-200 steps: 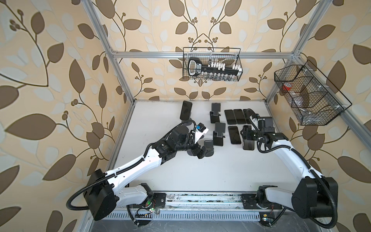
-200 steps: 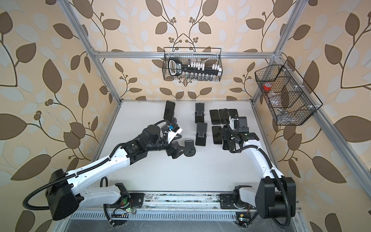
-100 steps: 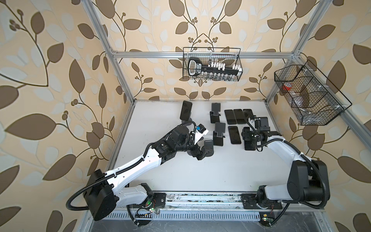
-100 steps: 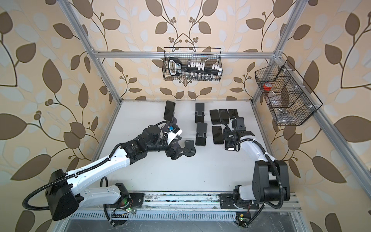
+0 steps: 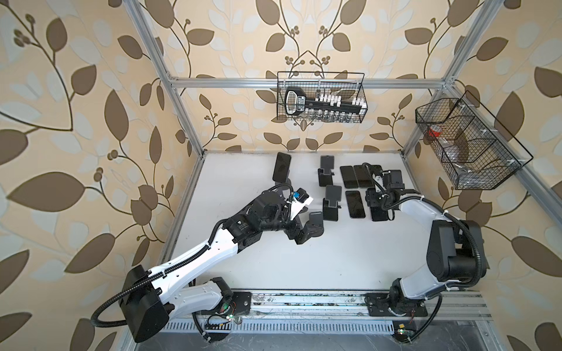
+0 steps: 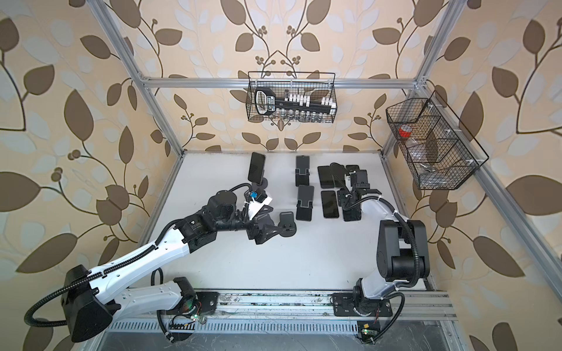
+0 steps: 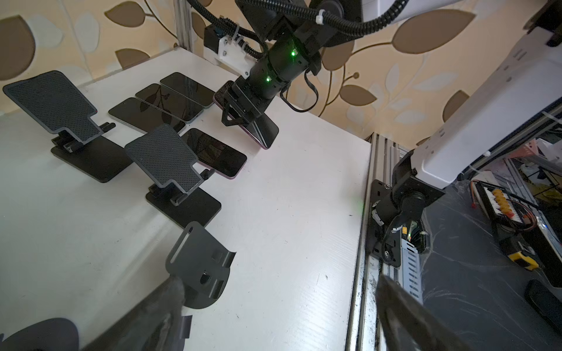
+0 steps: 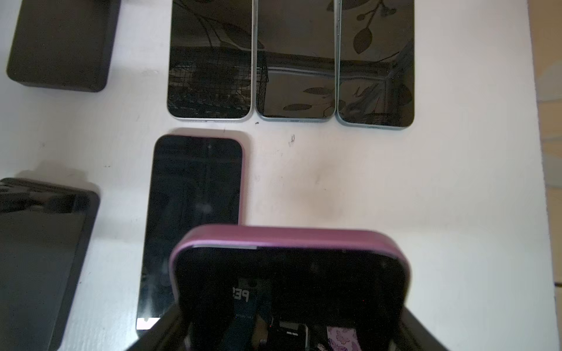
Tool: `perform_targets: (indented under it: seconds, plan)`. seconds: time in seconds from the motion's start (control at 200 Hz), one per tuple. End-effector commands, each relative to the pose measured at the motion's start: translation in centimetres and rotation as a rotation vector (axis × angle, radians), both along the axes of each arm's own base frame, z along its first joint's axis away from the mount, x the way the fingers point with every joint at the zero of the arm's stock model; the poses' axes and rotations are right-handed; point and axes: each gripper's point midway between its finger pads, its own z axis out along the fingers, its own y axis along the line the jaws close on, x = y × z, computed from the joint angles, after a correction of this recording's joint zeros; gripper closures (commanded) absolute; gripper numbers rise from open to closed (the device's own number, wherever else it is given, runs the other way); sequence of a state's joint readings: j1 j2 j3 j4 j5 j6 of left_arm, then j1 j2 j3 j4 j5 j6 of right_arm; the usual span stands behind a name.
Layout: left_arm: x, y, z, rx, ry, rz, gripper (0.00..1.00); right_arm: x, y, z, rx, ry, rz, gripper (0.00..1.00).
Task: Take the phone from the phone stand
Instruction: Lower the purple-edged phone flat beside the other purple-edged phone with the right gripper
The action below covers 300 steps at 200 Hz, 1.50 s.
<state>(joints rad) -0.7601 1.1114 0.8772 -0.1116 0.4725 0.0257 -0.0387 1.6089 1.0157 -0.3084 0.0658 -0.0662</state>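
Two jaws of the right gripper (image 7: pixel 241 117) clamped the pink-cased phone (image 8: pixel 289 270), tilted near the table's (image 5: pixel 304 273) right edge; the left gripper (image 5: pixel 307 234) gaped wide beside the small phone stand (image 7: pixel 199 261).

Beige wallpaper (image 5: pixel 76 121) printed with brown and pale grey leaves on dark stems; a white bench (image 5: pixel 273 267). The pink-cased phone (image 8: pixel 289 240) has a black screen, and a second phone (image 8: pixel 194 194) has the same pink rim. Three phones (image 8: pixel 295 60) have silvery-blue rims around dark, reflective glass. The black phone stands (image 7: pixel 54 100) carry a fine dotted texture. The arms (image 5: pixel 197 258) are white and black, the wire baskets (image 5: pixel 322 97) black, one holding a red object (image 5: pixel 435 131).
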Motion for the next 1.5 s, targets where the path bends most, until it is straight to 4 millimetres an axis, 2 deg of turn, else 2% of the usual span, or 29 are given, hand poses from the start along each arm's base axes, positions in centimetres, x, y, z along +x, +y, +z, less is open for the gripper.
perform_targets:
  seconds: [0.0, 0.425, 0.68, 1.34, 1.495]
  plan:
    - [-1.3, 0.2, 0.7, -0.010, -0.021, -0.045, 0.02, 1.8, -0.3, 1.0, -0.006, -0.028, 0.030, 0.49]
    - [-1.1, 0.6, 0.7, -0.013, -0.006, -0.007, 0.02, 3.9, -1.2, -0.6, 0.037, 0.037, -0.010, 0.47]
    - [-0.4, 0.7, 0.5, 0.008, 0.009, 0.024, 0.03, 3.7, -1.3, -2.0, 0.056, 0.094, -0.044, 0.45]
    - [-0.3, 0.9, 0.7, 0.006, 0.006, 0.046, 0.03, 4.3, -1.0, -3.4, 0.086, 0.137, -0.049, 0.44]
    - [-0.4, 0.8, 0.7, 0.007, 0.008, 0.042, 0.03, 3.9, -0.6, -4.4, 0.099, 0.169, -0.045, 0.43]
